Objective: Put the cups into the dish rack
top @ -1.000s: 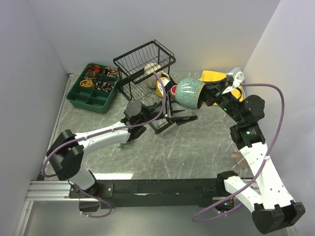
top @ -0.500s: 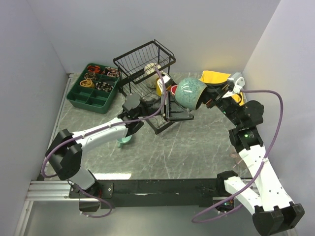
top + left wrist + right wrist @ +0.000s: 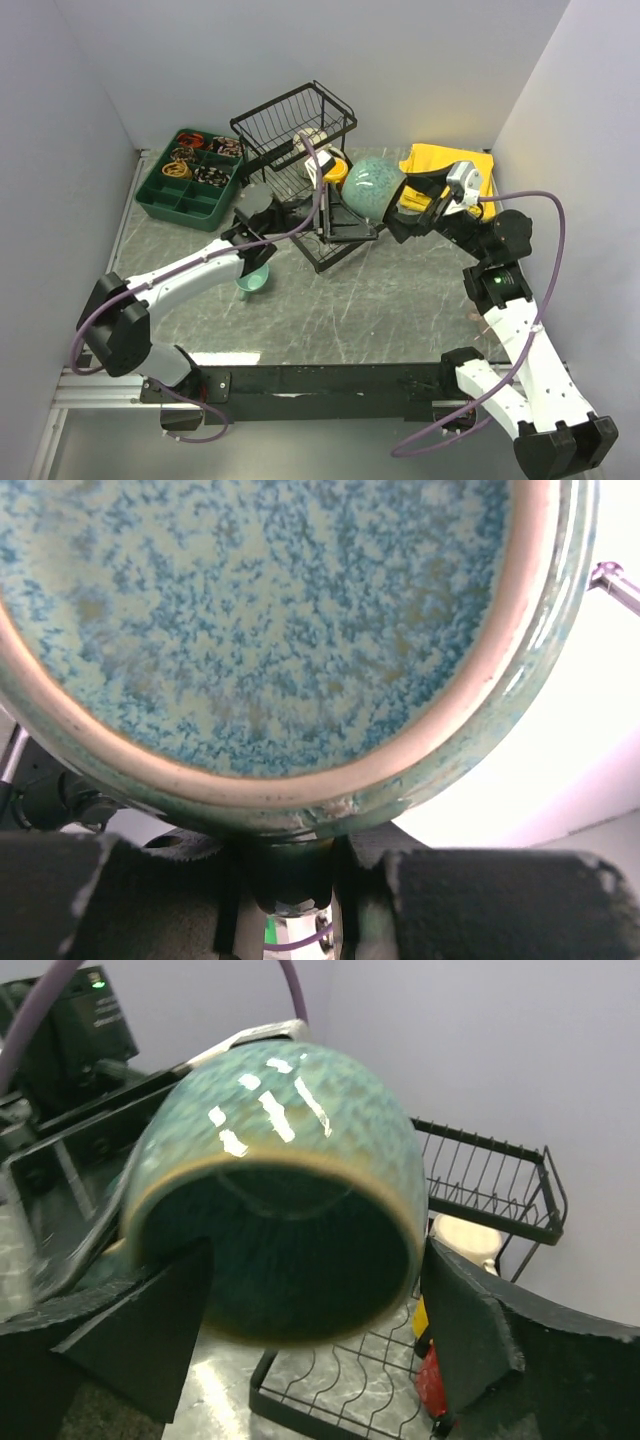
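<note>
A green compartment tray (image 3: 152,198) is set on the grey, veined tabletop (image 3: 380,300), to the left of the left pincer (image 3: 255,263) and farther out from it. Its far compartments are filled with small round items (image 3: 195,160), some orange, some dark and patterned; what they are cannot be told. A yellow cloth (image 3: 440,160) is laid flat just beyond the right pincer (image 3: 400,205), by the far right corner. Pale walls (image 3: 300,50) are seen beyond and beside both pincers. A black bar (image 3: 330,380) is fixed along the near edge, well behind both pincers.
</note>
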{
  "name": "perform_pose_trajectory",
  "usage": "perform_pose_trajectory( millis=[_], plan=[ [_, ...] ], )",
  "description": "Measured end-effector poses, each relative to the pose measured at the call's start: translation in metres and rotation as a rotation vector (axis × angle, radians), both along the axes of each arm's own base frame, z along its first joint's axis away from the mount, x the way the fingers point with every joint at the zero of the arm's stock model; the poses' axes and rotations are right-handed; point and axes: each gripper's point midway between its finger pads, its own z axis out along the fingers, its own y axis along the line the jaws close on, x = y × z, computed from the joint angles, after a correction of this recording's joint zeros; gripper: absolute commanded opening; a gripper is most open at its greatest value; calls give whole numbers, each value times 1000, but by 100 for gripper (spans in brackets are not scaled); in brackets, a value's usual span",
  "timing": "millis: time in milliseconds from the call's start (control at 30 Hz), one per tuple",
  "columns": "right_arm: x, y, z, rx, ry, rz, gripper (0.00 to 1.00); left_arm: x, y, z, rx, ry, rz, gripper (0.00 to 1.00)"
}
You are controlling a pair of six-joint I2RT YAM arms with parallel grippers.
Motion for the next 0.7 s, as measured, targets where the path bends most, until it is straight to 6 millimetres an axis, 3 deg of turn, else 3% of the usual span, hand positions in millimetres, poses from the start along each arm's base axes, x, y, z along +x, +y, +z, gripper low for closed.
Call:
perform_pose_trajectory(
  millis=[133,333,500,700],
  plan=[
    [-10,0,-1,-23,-14,15,94,11,14,-1,2,4,51,1],
    [-23,0,-6,-58,-16,41,99,46,37,-10,12,29,192,1],
    [-26,-3,-21,-94,34,37,100,63,50,-33,80,55,269,1],
    [-32,-12,-34,-105,90,-2,100,81,60,-75,215,88,365,1]
  ],
)
